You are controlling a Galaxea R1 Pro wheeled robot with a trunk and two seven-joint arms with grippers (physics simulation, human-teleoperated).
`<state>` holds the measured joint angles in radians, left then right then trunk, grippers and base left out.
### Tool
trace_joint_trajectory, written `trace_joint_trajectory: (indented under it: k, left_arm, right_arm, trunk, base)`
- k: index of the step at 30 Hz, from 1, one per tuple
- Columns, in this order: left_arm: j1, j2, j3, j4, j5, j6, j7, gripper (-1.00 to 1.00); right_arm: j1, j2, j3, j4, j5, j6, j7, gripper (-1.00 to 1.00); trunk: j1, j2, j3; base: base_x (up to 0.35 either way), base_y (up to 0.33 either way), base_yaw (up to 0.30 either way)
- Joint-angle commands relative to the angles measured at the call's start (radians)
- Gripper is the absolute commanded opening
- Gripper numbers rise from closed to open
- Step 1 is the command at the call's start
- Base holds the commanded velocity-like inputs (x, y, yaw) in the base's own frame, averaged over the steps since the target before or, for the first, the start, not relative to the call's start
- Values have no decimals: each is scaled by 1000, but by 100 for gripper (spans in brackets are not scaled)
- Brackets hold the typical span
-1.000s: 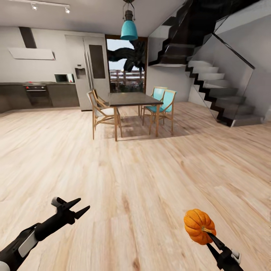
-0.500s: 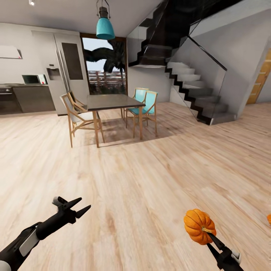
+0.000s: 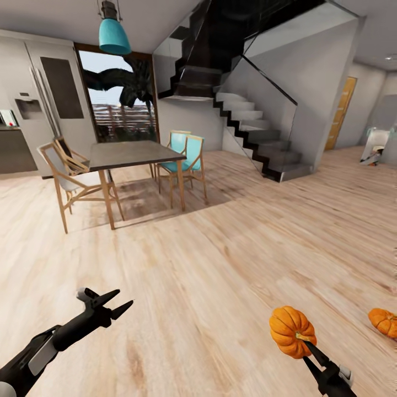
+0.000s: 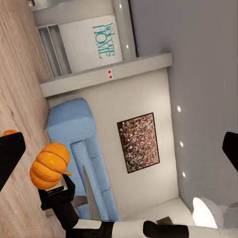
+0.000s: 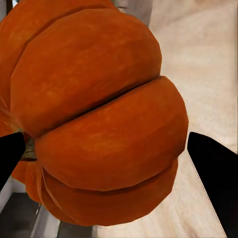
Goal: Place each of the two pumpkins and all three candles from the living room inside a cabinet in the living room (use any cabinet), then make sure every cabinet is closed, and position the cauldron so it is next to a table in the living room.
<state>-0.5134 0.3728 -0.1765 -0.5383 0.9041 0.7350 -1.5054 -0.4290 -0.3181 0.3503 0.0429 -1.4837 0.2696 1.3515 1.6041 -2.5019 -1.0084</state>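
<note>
Wooden floor (image 3: 209, 264) beneath us, our right hand (image 3: 300, 343) clamps a pumpkin (image 3: 291, 331) by its edge; jolts could drop it, our left hand (image 3: 113, 304) spread empty.

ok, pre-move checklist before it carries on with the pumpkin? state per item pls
1. Right gripper shut on the held pumpkin: ok, fingers on both sides in the right wrist view.
2. Left gripper free: ok, open and holding nothing.
3. Second pumpkin located: ok, on the wood floor at the head view's right edge.
4. Cabinet in sight: not ok, the head view shows a dining table, chairs and stairs.
5. Cabinet drawer open to receive: cannot tell.
6. Floor ahead free of obstacles: ok for the near stretch.
</note>
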Motion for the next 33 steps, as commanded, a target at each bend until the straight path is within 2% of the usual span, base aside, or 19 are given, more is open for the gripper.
trace_joint_trajectory:
  k: [1,25,33]
  left_arm:
    - [0,1,-6,0,6,11,-4,100]
    - [0,1,-8,-5,6,11,-5,100]
    - [0,1,-8,-5,6,11,-5,100]
  right_arm:
    - [-2,1,1,3,-9,11,8,-100]
    - [-2,1,0,3,-9,10,-5,-100]
    - [-2,1,0,3,-9,-8,-5,-100]
  trunk:
    - [0,0,0]
    - [0,0,5]
    - [0,0,5]
  base:
    - [343,0,-288]
    - [344,0,-288]
    - [280,-145,-288]
